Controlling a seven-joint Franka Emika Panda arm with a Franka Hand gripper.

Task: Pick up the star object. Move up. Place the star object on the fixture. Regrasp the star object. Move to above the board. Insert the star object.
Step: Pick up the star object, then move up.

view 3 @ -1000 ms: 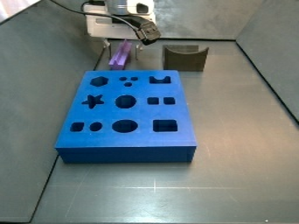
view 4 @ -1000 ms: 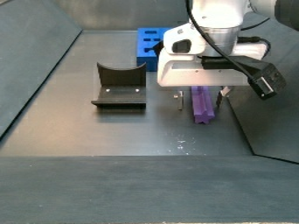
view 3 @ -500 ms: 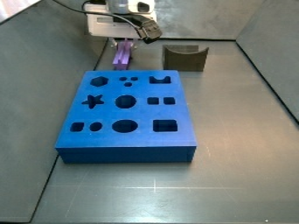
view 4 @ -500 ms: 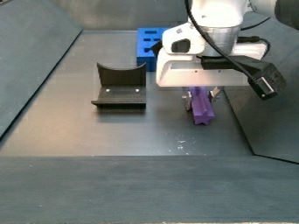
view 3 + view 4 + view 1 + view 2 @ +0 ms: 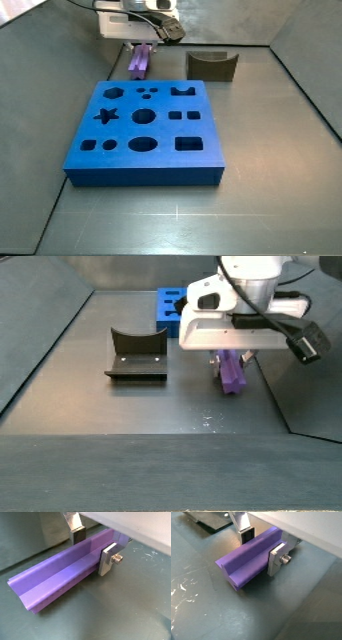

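Note:
The purple star object [image 5: 60, 574] [image 5: 244, 562] lies crosswise between my fingers in both wrist views. My gripper [image 5: 92, 548] [image 5: 262, 548] is shut on it near one end, a silver finger [image 5: 108, 559] pressed on its near face and the other finger [image 5: 77, 533] behind it. In both side views the gripper [image 5: 138, 48] [image 5: 230, 354] holds the star object [image 5: 138, 62] [image 5: 231, 374] just above the floor, behind the blue board [image 5: 120, 132] [image 5: 167, 304] in one and in front of it in the other. The dark fixture [image 5: 211, 65] [image 5: 136, 353] stands apart from it.
The board's star hole [image 5: 106, 115] is in its left column, among several other cut-outs. Grey walls [image 5: 301, 90] close in the floor on both sides. A dark corner of the fixture [image 5: 204, 519] shows in a wrist view.
The gripper has risen a little, and the star object has come up with it off the floor. Board and fixture have not moved.

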